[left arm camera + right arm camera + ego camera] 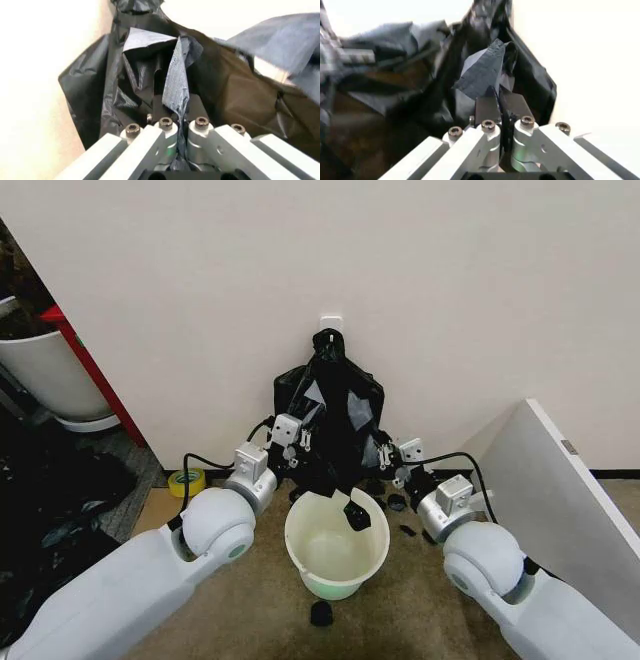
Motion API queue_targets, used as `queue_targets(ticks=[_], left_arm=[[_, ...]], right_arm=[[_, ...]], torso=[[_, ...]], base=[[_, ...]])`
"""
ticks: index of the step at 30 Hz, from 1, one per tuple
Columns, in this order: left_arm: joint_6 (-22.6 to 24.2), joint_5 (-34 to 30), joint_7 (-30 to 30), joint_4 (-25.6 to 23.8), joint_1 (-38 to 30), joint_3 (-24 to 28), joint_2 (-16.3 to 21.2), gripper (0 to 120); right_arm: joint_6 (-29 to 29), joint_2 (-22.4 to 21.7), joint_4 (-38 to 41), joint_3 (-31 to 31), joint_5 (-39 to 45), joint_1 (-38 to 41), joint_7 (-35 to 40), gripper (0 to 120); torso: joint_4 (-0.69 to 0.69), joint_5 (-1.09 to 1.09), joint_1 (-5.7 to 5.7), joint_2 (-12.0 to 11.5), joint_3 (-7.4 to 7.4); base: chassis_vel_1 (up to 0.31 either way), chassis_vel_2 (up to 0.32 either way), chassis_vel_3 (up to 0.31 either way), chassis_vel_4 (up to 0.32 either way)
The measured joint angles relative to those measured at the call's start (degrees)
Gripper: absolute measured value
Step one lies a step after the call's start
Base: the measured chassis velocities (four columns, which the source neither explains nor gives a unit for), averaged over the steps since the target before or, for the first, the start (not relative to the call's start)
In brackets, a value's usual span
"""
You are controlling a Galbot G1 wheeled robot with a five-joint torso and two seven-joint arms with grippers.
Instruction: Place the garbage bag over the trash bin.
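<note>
A big plain white wall (400, 270) stands at the back. The floor (250, 600) is brown carpet. A white board (560, 500) leans on the right. A white tub (45, 370) beside a red edge sits far left, near yellow tape (186, 480).

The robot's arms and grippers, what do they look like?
Both arms have glossy white shells with rounded ball-like joints and silver-grey wrist blocks trailing black cables. The left gripper and right gripper are pale grey metal, with black finger pads and round bolt heads along the knuckles.
</note>
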Motion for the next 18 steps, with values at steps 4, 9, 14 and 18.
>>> queue_targets(ticks=[4, 9, 14, 18], left_arm=[[-1.4, -0.1, 0.9, -2.0, 1.9, -1.9, 0.8, 0], [-3.4, -0.5, 2.2, -4.8, 4.7, -5.6, 2.1, 0], [-4.6, -1.0, 3.5, -10.4, 9.8, -9.6, 5.2, 0], [-5.3, 0.6, 4.2, -14.2, 16.5, -13.2, 6.6, 0]], right_arm=[[1.5, -1.1, 3.4, 2.0, 6.3, -1.5, -0.5, 0], [3.6, -2.4, 8.3, 5.2, 14.1, -5.1, -1.3, 0], [4.7, -2.5, 13.1, 8.1, 15.6, -11.8, -2.1, 0], [4.8, -1.6, 15.2, 8.7, 15.4, -14.9, -2.0, 0]], torso=[[0.00, 0.00, 0.00, 0.0, 0.00], [-0.01, -0.01, 0.00, 0.0, 0.00], [0.00, 0.00, -0.01, 0.0, 0.00], [0.02, 0.00, -0.01, 0.0, -0.01]], base=[[0.000, 0.000, 0.000, 0.000], [0.000, 0.000, 0.000, 0.000], [0.000, 0.000, 0.000, 0.000], [0.000, 0.000, 0.000, 0.000]])
